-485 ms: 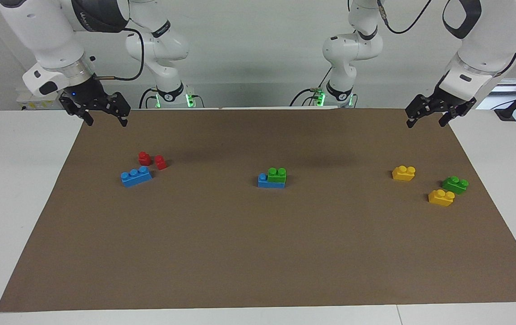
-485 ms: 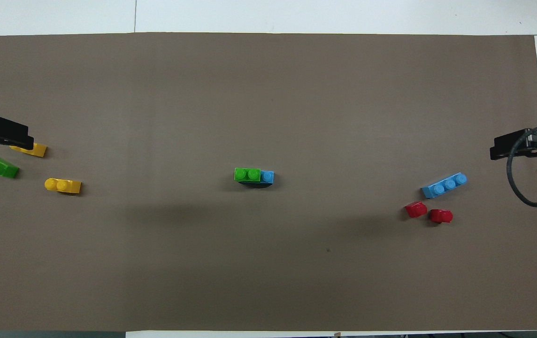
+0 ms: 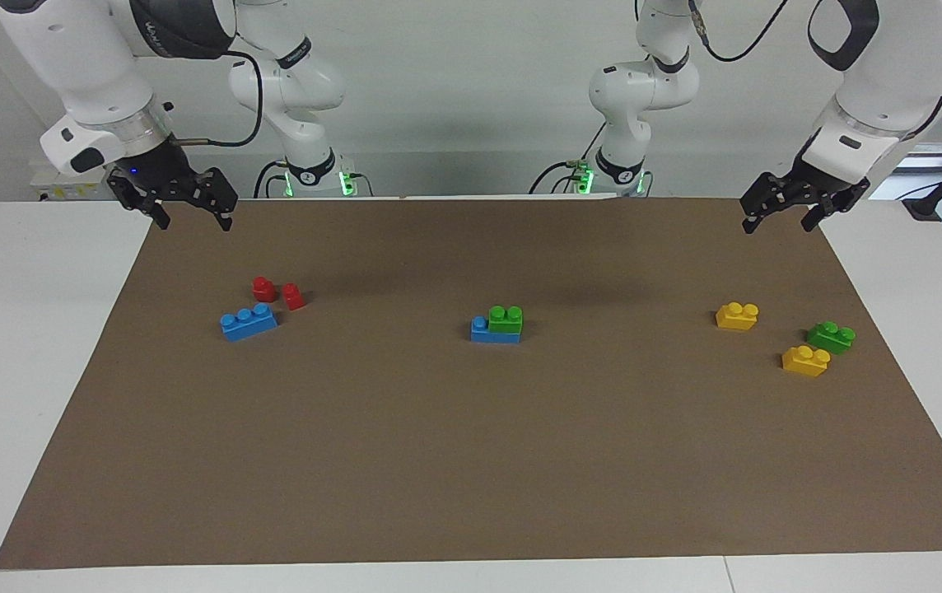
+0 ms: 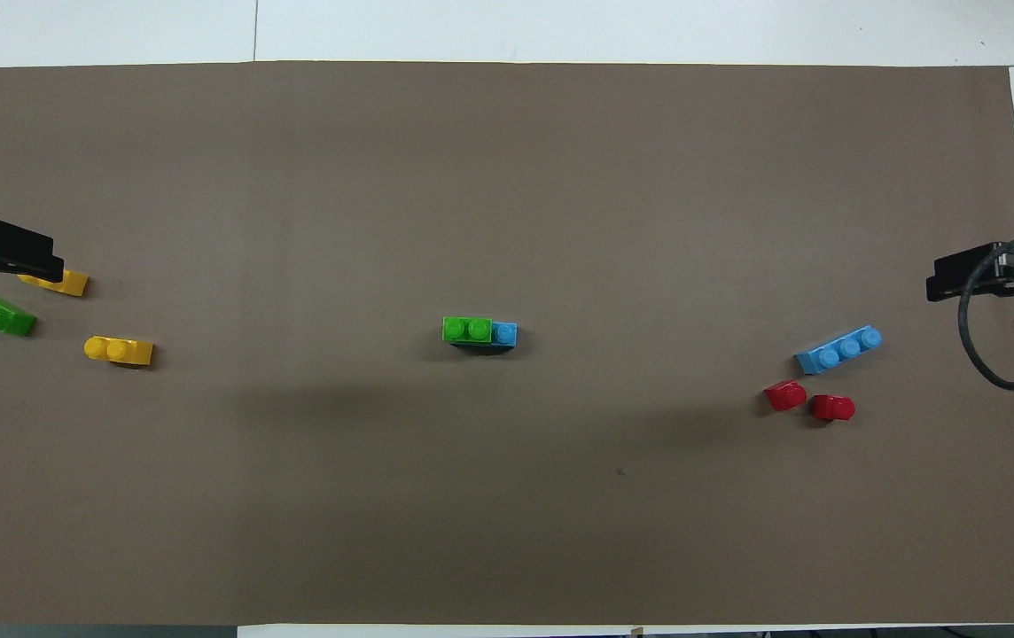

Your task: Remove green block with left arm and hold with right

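Right gripper point(image 3: 188, 213): raised over the brown mat's point(image 3: 471, 461) edge at the right arm's end of the table, jaws spread, holding nothing (this arm waits).
Red blocks point(image 3: 278, 292): two small ones side by side on the mat, just nearer to the robots than a loose blue block point(image 3: 249, 321) with three studs.
Green block point(image 3: 505, 319): sits on top of another blue block point(image 3: 481, 329) at the middle of the mat, covering most of it, so that one blue stud shows at the end toward the right arm (overhead the pair reads as a single row of studs, green block point(image 4: 468, 330) then blue).
Yellow blocks: one point(image 3: 737, 315) nearer to the robots, one point(image 3: 805, 361) farther from them, both toward the left arm's end.
Darker green block point(image 3: 831, 337): just beside the farther yellow one.
Left gripper point(image 3: 779, 217): raised over the mat's edge at the left arm's end, jaws spread, empty, well apart from the green block.
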{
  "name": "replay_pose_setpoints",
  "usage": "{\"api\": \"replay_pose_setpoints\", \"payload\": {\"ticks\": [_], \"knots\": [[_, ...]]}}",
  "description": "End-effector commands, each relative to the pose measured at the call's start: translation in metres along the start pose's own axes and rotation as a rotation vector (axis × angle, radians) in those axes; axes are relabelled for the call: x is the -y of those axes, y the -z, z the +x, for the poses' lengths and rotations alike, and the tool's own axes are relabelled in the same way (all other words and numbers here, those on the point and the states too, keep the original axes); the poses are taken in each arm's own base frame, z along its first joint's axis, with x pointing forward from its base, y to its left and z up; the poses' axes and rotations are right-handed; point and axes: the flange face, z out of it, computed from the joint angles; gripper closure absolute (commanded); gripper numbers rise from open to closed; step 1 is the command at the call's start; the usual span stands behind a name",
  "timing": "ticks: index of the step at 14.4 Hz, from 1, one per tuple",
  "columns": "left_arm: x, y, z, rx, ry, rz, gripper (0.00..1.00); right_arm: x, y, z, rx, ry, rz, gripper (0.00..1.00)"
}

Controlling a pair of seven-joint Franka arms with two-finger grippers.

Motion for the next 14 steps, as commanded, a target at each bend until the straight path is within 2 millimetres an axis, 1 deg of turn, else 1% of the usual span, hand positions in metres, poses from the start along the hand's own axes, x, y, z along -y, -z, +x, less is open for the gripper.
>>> {"api": "replay_pose_setpoints", "payload": {"ticks": [1,2,3,5,7,8,10,11,14], "knots": [[0.003,0.002,-0.006,-0.014,-0.009,-0.005,0.00,-0.006,0.005,0.002,-0.037,-0.007,0.002,0.00],[0.002,0.001,-0.006,-0.012,-0.009,-0.005,0.00,0.001,0.004,0.004,-0.058,-0.038,0.004,0.00],[0.002,0.000,-0.007,-0.009,-0.008,-0.005,0.00,0.005,0.005,0.005,-0.070,-0.120,0.007,0.00],[-0.003,-0.001,-0.007,-0.006,0.014,-0.005,0.00,0.012,-0.003,0.006,-0.067,-0.250,0.011,0.00],[-0.008,-0.005,-0.009,0.002,0.074,-0.004,0.00,0.039,-0.010,0.008,-0.085,-0.316,0.021,0.00],[-0.012,-0.009,-0.011,0.010,0.094,-0.005,0.00,0.041,-0.011,0.009,-0.089,-0.373,0.025,0.00],[-0.024,-0.014,-0.016,0.021,0.136,-0.004,0.00,0.067,-0.017,0.007,-0.078,-0.462,0.032,0.00],[-0.029,-0.017,-0.019,0.026,0.164,-0.004,0.00,0.070,-0.022,0.007,-0.063,-0.528,0.042,0.00],[-0.063,-0.030,-0.027,0.007,0.274,-0.003,0.00,0.082,-0.039,0.003,0.039,-0.778,0.155,0.00]]}}
